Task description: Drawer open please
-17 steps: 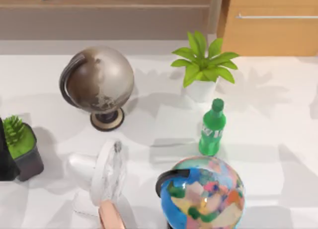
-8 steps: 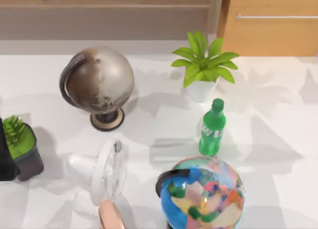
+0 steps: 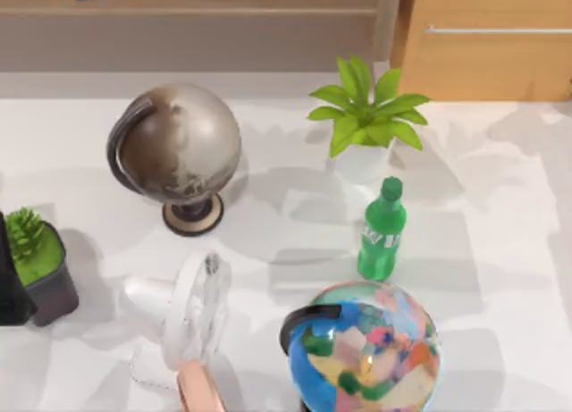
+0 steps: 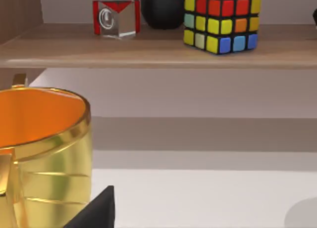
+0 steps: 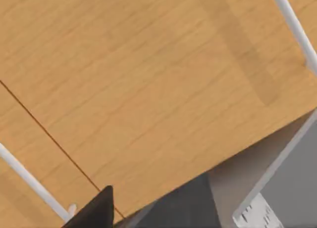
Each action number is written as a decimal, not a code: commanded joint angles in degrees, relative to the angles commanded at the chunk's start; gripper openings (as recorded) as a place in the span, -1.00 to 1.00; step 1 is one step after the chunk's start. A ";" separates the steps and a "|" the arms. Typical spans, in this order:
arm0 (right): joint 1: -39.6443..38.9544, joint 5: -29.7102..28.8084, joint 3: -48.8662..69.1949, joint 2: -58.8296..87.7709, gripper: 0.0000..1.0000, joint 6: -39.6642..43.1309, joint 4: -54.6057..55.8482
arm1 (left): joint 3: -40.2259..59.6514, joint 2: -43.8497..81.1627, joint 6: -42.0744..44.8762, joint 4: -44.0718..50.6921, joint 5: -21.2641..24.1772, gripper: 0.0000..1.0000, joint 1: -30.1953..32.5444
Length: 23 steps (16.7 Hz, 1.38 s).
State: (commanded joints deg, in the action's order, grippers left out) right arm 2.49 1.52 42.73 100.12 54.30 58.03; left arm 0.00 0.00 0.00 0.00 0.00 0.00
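Observation:
The drawer (image 3: 487, 46) is a light tan wooden front at the back right of the table, with a thin silver bar handle (image 3: 496, 29). It looks closed. The right wrist view looks closely at this wooden front (image 5: 163, 89), crossed by a thin seam, with a silver bar handle (image 5: 294, 27) at one side. A black tip of my right gripper (image 5: 94, 213) shows just short of the wood, touching nothing. A black tip of my left gripper (image 4: 96, 213) sits beside a gold cup (image 4: 42, 154), facing the shelf.
On the table stand a grey globe (image 3: 179, 144), a leafy plant in a white pot (image 3: 362, 117), a green bottle (image 3: 382, 233), a colourful globe (image 3: 366, 349), a white fan (image 3: 192, 314) and a small potted plant (image 3: 36, 260). The brown shelf (image 3: 197, 19) carries a puzzle cube (image 4: 221, 21).
Shadows on the table's right side have slid toward the back, up to the foot of the drawer. Nothing on the table has moved.

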 joint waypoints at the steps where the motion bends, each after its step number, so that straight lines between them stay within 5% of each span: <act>1: -1.59 -1.81 1.48 3.70 1.00 4.58 2.03 | 0.00 0.00 0.00 0.00 0.00 1.00 0.00; 10: -11.99 -13.16 10.89 26.68 1.00 33.60 14.89 | 0.00 0.00 0.00 0.00 0.00 1.00 0.00; 23: -11.84 -12.96 17.75 30.53 1.00 34.99 12.01 | 0.00 0.00 0.00 0.00 0.00 1.00 0.00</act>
State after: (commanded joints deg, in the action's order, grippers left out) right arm -9.35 -11.44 60.48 130.65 89.29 70.04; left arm 0.00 0.00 0.00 0.00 0.00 0.00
